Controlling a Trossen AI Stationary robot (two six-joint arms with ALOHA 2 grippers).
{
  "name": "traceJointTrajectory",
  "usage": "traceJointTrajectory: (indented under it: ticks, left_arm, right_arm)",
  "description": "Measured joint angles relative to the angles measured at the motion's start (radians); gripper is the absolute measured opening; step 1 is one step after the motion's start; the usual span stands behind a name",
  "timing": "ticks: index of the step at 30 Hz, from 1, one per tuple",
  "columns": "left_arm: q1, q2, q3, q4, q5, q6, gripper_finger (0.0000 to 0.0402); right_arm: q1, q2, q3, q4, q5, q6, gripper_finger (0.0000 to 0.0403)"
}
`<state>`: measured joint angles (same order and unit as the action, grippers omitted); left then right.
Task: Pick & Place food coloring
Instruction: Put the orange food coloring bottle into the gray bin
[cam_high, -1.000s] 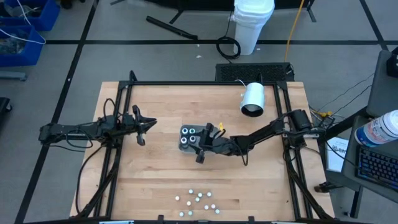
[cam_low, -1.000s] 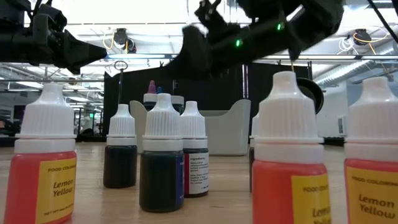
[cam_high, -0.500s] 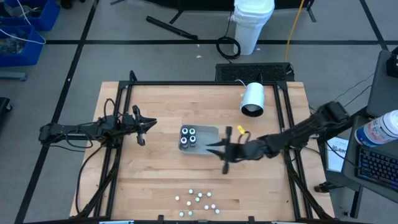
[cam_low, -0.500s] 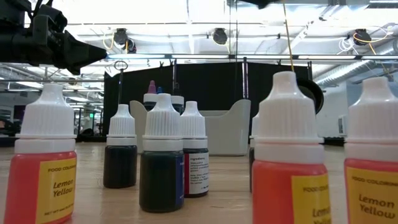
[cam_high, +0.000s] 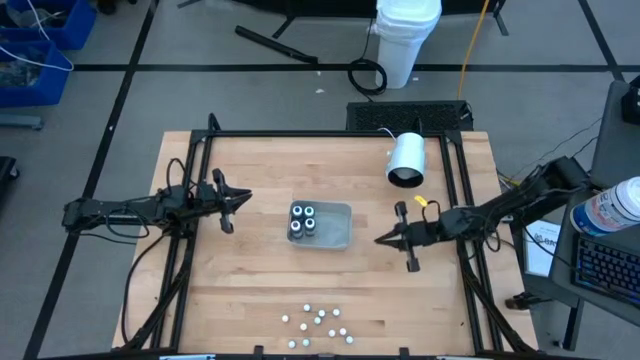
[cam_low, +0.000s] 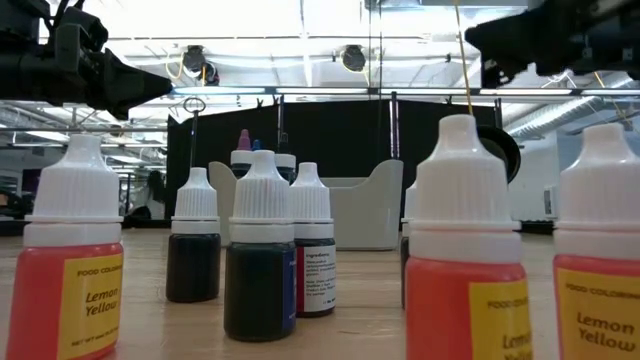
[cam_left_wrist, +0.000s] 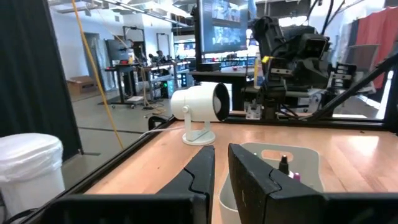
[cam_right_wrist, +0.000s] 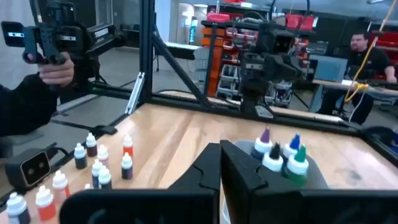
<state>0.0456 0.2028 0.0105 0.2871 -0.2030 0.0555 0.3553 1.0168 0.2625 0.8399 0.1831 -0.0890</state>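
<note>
Several food coloring bottles (cam_high: 303, 222) stand upright in the grey tray (cam_high: 338, 228) at mid-table; their coloured tips (cam_right_wrist: 280, 155) show in the right wrist view. More bottles (cam_high: 318, 325) stand loose near the table's front edge, large in the low view (cam_low: 260, 260). My right gripper (cam_high: 382, 240) hovers to the right of the tray, shut with nothing in it, its fingers (cam_right_wrist: 205, 171) meeting. Over the table's left part waits my left gripper (cam_high: 243, 200), pointing level at the tray with a narrow gap between its fingers (cam_left_wrist: 245, 171) and nothing held.
A white cylinder (cam_high: 407, 160) lies at the back right of the table. A black frame (cam_high: 300, 134) runs round the table. A person's hand with a device (cam_right_wrist: 43, 68) shows beyond the table's near side. Bare wood lies between the tray and the loose bottles.
My right gripper has drawn back from the tray toward the table's right edge, rising a little, and has shut on nothing. The bottles in the tray stay upright where they were.
</note>
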Motion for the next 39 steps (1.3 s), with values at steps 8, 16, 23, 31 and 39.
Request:
traceJointTrajectory:
  ticks: [8,16,23,31,39]
  left_arm:
    - [0.000,0.000,0.000,-0.006,-0.008,0.000,0.0051]
    - [0.000,0.000,0.000,-0.011,-0.008,-0.053,0.0051]
    - [0.000,0.000,0.000,-0.029,-0.007,-0.129,0.0051]
    - [0.000,0.000,0.000,-0.062,0.001,-0.063,0.0051]
    - [-0.002,0.000,0.000,-0.036,0.240,-0.097,0.0051]
  right_arm:
    - [-0.022,-0.251,-0.095,-0.058,-0.001,-0.003,0.0001]
    - [-0.020,-0.350,-0.138,-0.143,0.051,0.079,0.0000]
    - [0.003,-0.322,-0.139,-0.149,0.067,0.017,0.0000]
    - [0.003,-0.289,-0.138,-0.149,0.104,0.024,0.0000]
    - [0.003,-0.282,-0.138,-0.151,0.101,-0.008,0.0000]
